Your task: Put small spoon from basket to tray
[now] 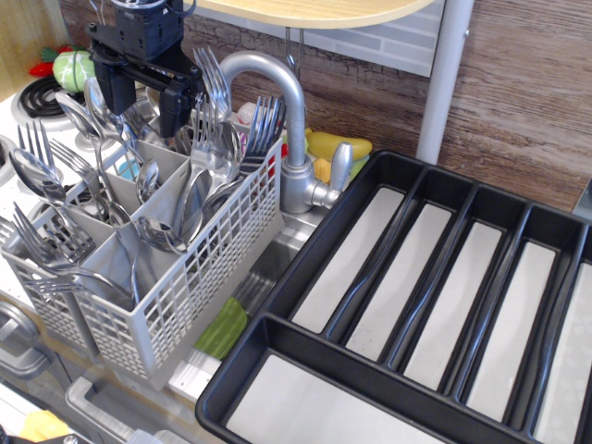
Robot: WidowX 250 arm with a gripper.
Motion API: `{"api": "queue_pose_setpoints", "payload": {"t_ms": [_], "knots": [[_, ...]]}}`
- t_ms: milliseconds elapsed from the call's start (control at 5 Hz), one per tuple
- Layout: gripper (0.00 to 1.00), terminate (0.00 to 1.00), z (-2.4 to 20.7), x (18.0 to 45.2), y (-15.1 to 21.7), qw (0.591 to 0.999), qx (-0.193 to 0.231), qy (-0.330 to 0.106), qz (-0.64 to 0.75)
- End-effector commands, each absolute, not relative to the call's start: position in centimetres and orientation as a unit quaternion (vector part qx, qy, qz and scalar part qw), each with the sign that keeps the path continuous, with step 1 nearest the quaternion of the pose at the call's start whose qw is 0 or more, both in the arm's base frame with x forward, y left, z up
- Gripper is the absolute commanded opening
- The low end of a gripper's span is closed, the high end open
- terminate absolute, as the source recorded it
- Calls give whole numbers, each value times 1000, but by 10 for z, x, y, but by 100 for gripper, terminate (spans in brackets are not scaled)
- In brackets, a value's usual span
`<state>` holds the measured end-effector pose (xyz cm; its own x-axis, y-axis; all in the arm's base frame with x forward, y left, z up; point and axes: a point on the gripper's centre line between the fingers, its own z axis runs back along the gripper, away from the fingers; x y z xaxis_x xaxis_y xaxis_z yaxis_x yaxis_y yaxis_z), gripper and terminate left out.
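Black and boxy, the end effector (139,97) hangs over the rear compartments of the basket (199,287), its two fingers (118,91) pointing down and set apart, a clear gap between them. Cutlery handles rise into that gap, but whether either finger touches one cannot be told; nothing looks gripped.

Grey and grid-sided, the basket stands at the left, crowded with upright forks (215,83) and big-bowled spoons (37,174). Which piece among them is the small spoon cannot be told with certainty; a slim, dark-looking handle (104,180) stands in a middle compartment, just below the left finger, and may be it.

Close behind the basket's far corner stands a steel faucet (277,102), its arched spout near the right finger, so room on that side is tight. Above, a pale wooden shelf edge (314,11) overhangs the scene, and a white post (442,79) drops behind the tray.

Filling the right half, the black tray (277,344) has long parallel compartments with bare pale bottoms. Its near-left rim sits just beside the basket's right wall, with a narrow strip of sink (268,268) and a green sponge (222,328) showing between them. Above the tray the space is open.
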<state>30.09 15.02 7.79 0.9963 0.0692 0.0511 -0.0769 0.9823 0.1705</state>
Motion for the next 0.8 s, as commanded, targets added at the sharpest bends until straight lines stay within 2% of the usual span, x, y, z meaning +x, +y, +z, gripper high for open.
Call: {"api": "queue_pose_setpoints", "payload": {"t_ms": [0,200,600], "knots": [[100,0,78,301,150,995,86,-22,37],[100,0,68,297,146,991,110,-32,65],[100,0,49,291,152,986,112,-29,118]]}}
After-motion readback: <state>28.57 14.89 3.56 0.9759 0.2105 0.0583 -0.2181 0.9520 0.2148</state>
